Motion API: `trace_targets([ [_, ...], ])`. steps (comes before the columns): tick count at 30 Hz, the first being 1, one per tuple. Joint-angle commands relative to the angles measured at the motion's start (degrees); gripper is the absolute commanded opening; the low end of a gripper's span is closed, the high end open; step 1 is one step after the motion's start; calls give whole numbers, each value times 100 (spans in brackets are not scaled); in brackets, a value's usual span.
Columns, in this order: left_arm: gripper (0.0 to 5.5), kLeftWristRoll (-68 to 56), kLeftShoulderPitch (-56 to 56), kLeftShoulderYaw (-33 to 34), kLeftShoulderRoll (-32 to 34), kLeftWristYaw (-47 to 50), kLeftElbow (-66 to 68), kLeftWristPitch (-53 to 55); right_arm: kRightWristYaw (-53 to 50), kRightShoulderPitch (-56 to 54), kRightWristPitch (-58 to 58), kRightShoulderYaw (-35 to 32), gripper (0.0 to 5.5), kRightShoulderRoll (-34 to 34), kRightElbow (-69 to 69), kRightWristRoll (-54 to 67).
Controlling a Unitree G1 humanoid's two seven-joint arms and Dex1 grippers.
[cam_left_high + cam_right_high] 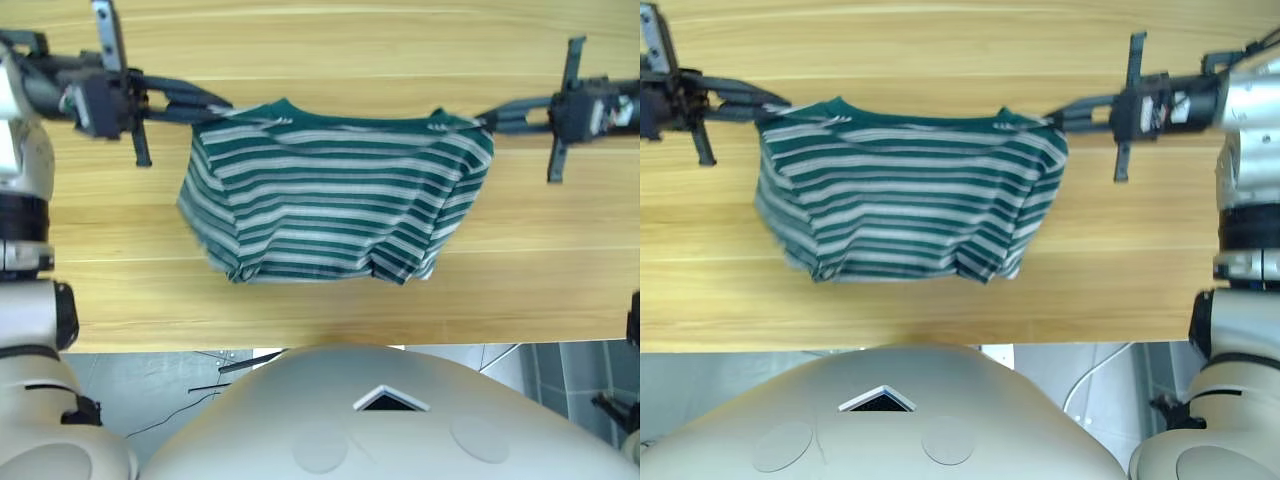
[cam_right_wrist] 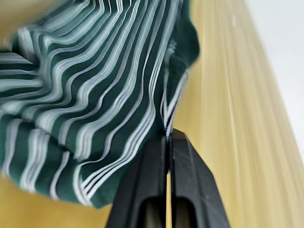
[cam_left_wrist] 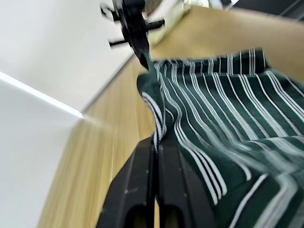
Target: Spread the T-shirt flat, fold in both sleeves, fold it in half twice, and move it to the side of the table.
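Two grippers hold the T-shirt [image 1: 335,200] by its far edge, over the middle of the table [image 1: 320,40]. The left gripper [image 1: 212,112] is clamped tight on the cloth at the shirt's 10 o'clock corner. The right gripper [image 1: 487,121] is clamped likewise at the 2 o'clock corner. Each wrist view shows the fingers pressed together with a fold of striped fabric between them. Gripping opposite corners draws the far edge taut, so the body can be laid out straight. The near edge, toward 6 o'clock, is bunched and curled under. Judgement: this is the spreading step; the shirt is not yet flat and no sleeve is folded in.
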Motion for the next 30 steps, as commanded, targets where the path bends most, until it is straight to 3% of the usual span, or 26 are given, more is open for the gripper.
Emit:
trace_targets([
  [1,2,3164,-6148,-640,-456,7476,4161,2281,-7688,-6179,2514,215,0,382,4073,-2335],
  [2,2,2771,-6726,-101,-297,8371,4221,2235,-8207,-6522,2336,-61,0,148,4030,-2239],
  [4,2,2317,-6838,698,58,8711,3972,1218,-8366,-6381,1584,-471,0,-240,3719,-2102],
  [6,2,2415,-5926,1023,350,8399,3534,-70,-7972,-5430,712,-736,0,-475,3280,-1999],
  [9,2,2165,-3177,1297,390,7594,3365,-1388,-7346,-3020,-337,-795,0,-503,2957,-1828],
  [12,2,2645,-1088,626,-419,7628,3993,-1415,-7030,-1123,-765,-190,0,121,3372,-2099],
  [17,2,4619,9,-883,-1204,8037,4451,-1069,-6310,-31,-1285,677,0,867,3690,-2900],
  [20,2,4651,247,-817,-1215,7318,4472,-1404,-5475,226,-1678,810,0,868,3554,-2997],
  [24,2,3584,799,-387,-1091,5007,4090,-2462,-3802,911,-2589,845,0,448,2660,-2414],
  [30,2,2677,1032,-44,-832,3687,3215,-2973,-2542,1588,-2691,695,0,146,1410,-1435],
])
